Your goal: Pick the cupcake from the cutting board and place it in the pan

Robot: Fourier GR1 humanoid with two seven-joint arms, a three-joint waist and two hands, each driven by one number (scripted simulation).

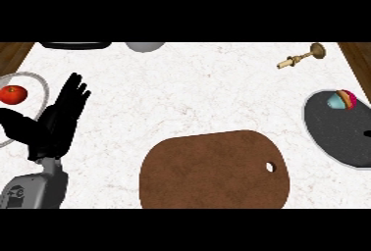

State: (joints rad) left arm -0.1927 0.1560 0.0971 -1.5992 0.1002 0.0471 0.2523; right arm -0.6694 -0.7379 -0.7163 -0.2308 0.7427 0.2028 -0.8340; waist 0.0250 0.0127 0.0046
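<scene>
The cupcake (343, 99), with a teal wrapper and red-and-yellow top, lies tipped inside the dark pan (340, 135) at the counter's right edge, near the pan's far rim. The brown cutting board (214, 171) sits at the front centre with nothing on it. My left hand (54, 120) rests at the left with its fingers straight and pointing up, holding nothing. Only a dark tip of my right hand shows in the head view.
A red apple (12, 94) lies on a white plate (39, 81) at the left edge, partly behind my left hand. A brass candlestick (303, 56) lies at the back right. A dark object (76, 45) and a grey bowl (145, 46) stand along the back edge.
</scene>
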